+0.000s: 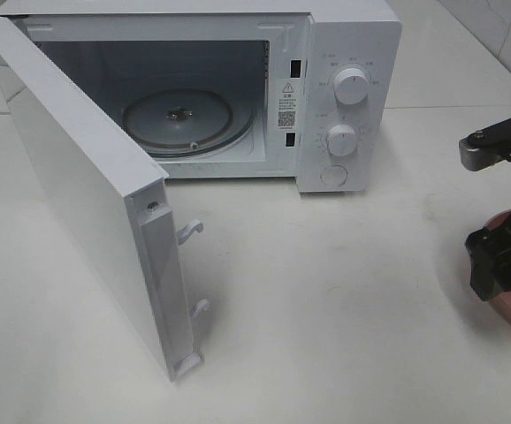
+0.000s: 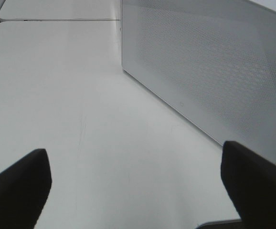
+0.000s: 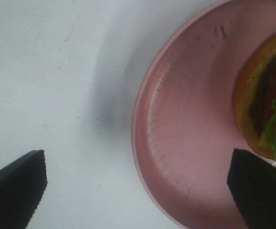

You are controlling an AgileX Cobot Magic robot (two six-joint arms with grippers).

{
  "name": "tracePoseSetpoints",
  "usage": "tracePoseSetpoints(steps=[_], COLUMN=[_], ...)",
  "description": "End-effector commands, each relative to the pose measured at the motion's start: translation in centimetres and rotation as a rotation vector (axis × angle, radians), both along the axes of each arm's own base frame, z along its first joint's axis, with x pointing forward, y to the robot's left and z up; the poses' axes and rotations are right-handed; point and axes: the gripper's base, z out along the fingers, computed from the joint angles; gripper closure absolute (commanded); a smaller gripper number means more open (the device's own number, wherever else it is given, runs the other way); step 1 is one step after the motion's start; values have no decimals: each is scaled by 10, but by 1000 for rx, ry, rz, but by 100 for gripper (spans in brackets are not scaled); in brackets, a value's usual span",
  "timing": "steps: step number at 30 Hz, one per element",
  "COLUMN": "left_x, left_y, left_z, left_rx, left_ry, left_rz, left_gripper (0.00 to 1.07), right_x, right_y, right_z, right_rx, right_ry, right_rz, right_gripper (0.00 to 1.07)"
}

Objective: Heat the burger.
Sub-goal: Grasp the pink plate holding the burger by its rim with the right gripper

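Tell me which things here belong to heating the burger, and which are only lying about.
For the job: burger, pink plate under it, microwave, its open door, glass turntable.
Lying about: nothing seen, only the white table.

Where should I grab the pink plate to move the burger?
Likely pinch the raised rim of the plate on the bare side facing the right tool, coming in over the table. The rim is thin there, and the burger sits toward the opposite edge, clear of the grip.
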Motion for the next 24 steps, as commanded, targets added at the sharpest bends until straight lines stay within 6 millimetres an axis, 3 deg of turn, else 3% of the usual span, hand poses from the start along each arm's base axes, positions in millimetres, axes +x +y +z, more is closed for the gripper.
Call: tracePoseSetpoints(steps=[1, 12, 24], left_x=[-1, -1, -1], left_y=[0, 0, 0], left_z=[-1, -1, -1], left_rx=[-5, -5, -5], left_ry=[-22, -22, -22], left_rz=[5, 5, 5], left_gripper=[18, 18, 18], right_x=[7, 21, 27], right_y=[0, 2, -7], right_z=[-10, -39, -53], right_rx=[-2, -1, -9], right_ry=[10, 30, 36], right_rz=[-17, -35, -78], right_gripper=[9, 12, 15])
